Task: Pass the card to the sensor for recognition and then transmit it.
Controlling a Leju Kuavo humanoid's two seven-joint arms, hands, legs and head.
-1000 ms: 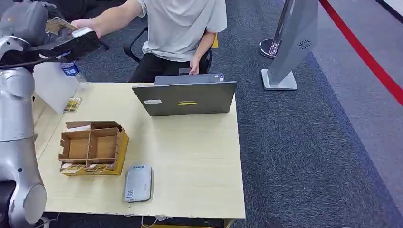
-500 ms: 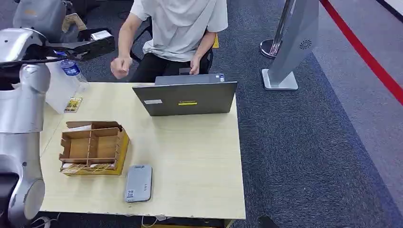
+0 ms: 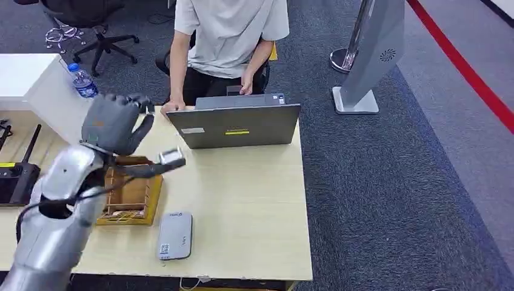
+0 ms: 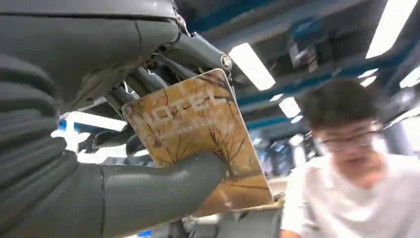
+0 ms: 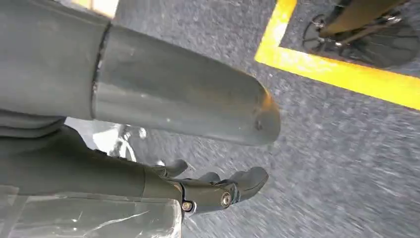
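Left wrist view: the left robot hand (image 4: 119, 163) is holding the card (image 4: 198, 139) tight. A person (image 4: 356, 163) is sitting just past it. The right robot hand (image 5: 198, 163) is hanging open.

We note a brushed-silver, tube-shaped left arm (image 3: 57, 206) with a black cable looping beside it. Our grey left hand (image 3: 112, 124) has a ribbed cover, a thick smooth grey thumb (image 4: 163, 186) and darker fingers (image 4: 198, 49) carrying a small silver screw. Our right hand (image 5: 148, 129) repeats it: a rounded grey thumb, dark fingers (image 5: 213, 191), two screws.
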